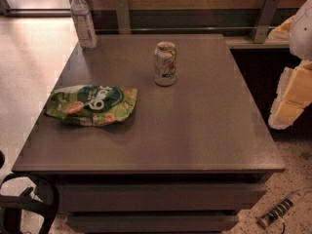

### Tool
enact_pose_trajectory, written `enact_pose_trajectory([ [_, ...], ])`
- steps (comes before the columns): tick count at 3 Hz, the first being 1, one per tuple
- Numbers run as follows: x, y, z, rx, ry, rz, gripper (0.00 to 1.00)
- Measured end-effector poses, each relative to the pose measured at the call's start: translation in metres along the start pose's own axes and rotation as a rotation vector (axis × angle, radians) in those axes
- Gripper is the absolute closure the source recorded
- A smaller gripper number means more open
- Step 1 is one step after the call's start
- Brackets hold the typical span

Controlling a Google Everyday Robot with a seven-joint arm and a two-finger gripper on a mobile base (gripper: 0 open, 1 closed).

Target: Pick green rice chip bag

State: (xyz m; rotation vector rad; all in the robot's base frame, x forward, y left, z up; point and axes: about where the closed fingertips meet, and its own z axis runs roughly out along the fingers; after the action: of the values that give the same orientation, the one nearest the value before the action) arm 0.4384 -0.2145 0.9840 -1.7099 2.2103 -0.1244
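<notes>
The green rice chip bag [91, 105] is lying flat at nine o'clock on the desk [195, 130], untouched; the claw [288, 101] is hanging off the desk at three o'clock, its state open; the whole pick is lying ahead

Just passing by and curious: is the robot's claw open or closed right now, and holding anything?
Gripper: beside the table, off its right edge, far from the bag; it is open.
</notes>
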Motion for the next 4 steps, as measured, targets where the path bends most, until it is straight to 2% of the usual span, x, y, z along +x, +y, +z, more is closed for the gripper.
enact_pose_trajectory([
  [1, 0.0, 0.0, 0.0, 0.0, 0.0, 0.0, 0.0],
  [2, -0.019, -0.003, 0.009, -0.006, -0.04, -0.008, 0.0],
  [3, -0.051, 0.0, 0.03, -0.025, -0.125, -0.012, 0.0],
  [4, -0.097, 0.007, 0.051, -0.043, -0.243, -0.032, 0.0],
])
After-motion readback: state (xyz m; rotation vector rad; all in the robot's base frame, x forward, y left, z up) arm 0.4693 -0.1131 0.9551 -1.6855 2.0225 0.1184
